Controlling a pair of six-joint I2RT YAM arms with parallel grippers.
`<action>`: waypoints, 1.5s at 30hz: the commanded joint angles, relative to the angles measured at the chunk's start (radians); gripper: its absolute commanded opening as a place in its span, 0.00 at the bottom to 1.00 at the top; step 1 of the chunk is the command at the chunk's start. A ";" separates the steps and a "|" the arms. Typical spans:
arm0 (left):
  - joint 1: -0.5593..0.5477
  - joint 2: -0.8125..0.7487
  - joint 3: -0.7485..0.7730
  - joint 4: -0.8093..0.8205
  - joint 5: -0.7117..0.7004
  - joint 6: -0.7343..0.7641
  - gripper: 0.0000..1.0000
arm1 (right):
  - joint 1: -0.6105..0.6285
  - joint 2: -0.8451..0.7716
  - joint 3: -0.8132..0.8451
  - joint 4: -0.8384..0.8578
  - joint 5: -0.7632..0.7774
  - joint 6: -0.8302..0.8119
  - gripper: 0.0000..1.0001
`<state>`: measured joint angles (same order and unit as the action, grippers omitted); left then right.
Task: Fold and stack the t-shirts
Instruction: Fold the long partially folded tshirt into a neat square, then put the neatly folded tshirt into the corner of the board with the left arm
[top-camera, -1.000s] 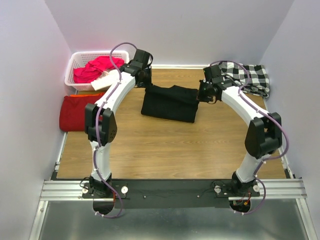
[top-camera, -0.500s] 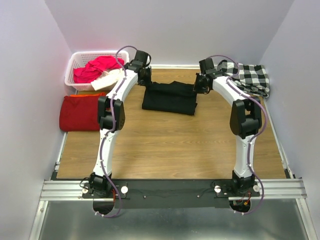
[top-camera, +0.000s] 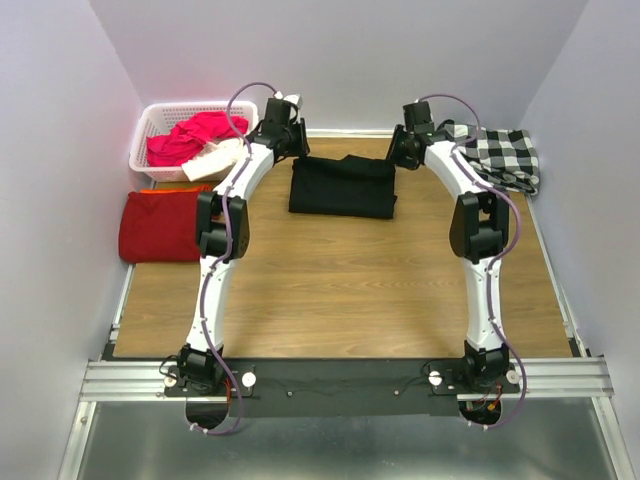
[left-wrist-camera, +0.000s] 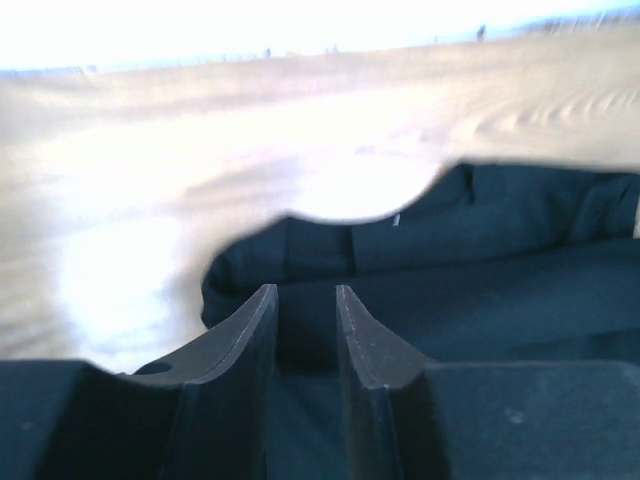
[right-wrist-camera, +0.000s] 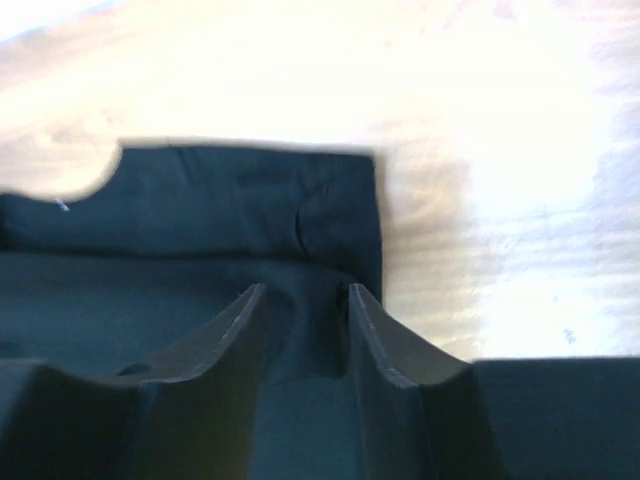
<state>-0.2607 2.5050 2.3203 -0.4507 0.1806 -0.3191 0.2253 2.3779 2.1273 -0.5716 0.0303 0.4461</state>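
Both arms have stretched out toward the far edge of the table (top-camera: 330, 290) over the past second, carrying the black t-shirt (top-camera: 343, 187) away from the middle. It now lies folded in a flat rectangle at the far centre of the wooden top. The left gripper (top-camera: 292, 150) sits at the shirt's far left corner and the right gripper (top-camera: 402, 155) at its far right corner. Where each gripper was clamped a second ago, its jaws now stand partway apart. In the left wrist view, the left gripper (left-wrist-camera: 305, 295) hangs low over the black t-shirt (left-wrist-camera: 480, 260), with dark cloth showing in the gap. In the right wrist view, the right gripper (right-wrist-camera: 305, 295) straddles a ridge of the black t-shirt (right-wrist-camera: 200, 210) just inside its edge. The dark-red t-shirt (top-camera: 160, 225) lies folded at the table's left edge, well apart from the black one. Behind it stands a white basket (top-camera: 150, 120) of pink clothes (top-camera: 195, 135), and a checked cloth (top-camera: 500, 152) rests at the far right corner.
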 joint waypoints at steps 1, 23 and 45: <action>0.012 -0.119 -0.012 0.159 -0.063 -0.028 0.41 | -0.046 -0.002 0.101 0.012 0.040 0.003 0.49; -0.101 -0.284 -0.355 0.035 0.057 0.057 0.38 | 0.016 -0.238 -0.312 0.018 -0.185 -0.026 0.51; -0.120 -0.420 -0.826 -0.045 -0.124 -0.020 0.31 | 0.069 -0.272 -0.653 0.033 -0.214 -0.004 0.50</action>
<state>-0.3866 2.1403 1.6093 -0.4145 0.1226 -0.3202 0.2928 2.1265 1.5875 -0.4885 -0.2218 0.4381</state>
